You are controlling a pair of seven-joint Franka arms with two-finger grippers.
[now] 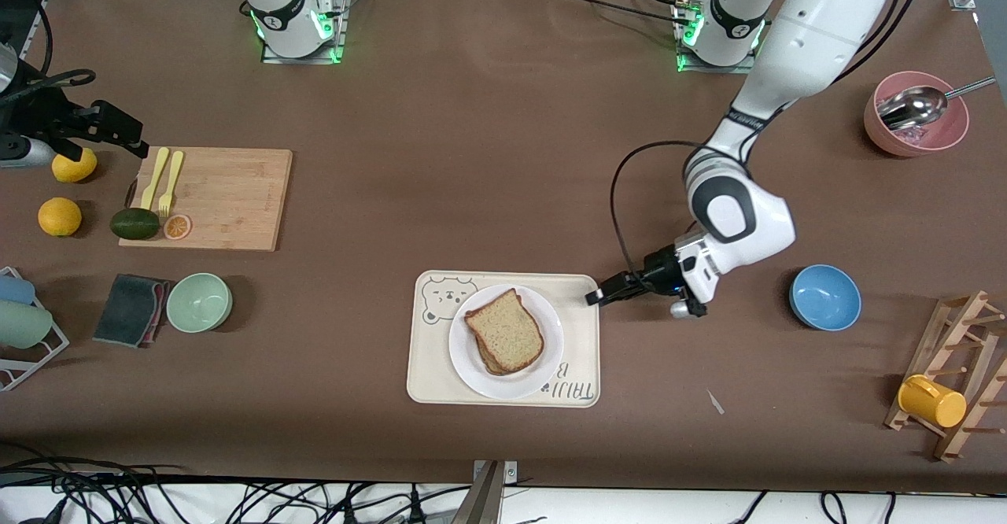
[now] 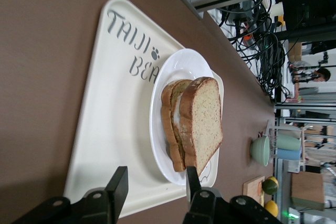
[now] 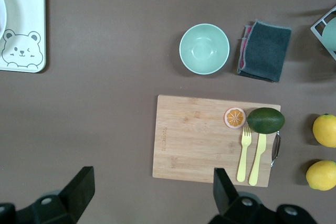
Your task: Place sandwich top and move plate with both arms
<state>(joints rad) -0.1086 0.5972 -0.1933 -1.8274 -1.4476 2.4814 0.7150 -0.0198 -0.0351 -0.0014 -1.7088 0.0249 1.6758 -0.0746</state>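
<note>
The bread slice (image 1: 510, 330) tops the sandwich on the plate (image 1: 472, 370), which sits on the tray (image 1: 425, 378). The left gripper (image 1: 595, 297), fingers parted and empty, hangs at the tray's edge toward the left arm's end, the nearer arm. The right gripper (image 1: 142, 149), spread wide, waits over the cutting board (image 1: 228, 201).

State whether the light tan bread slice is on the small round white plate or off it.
On it. The light tan bread slice lies flat atop the stacked sandwich on the small round white plate.

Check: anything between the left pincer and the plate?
Only a bare strip of the tray, seen in the left wrist view. The left pincer, empty, sits at the tray's edge; the plate holds the sandwich.
</note>
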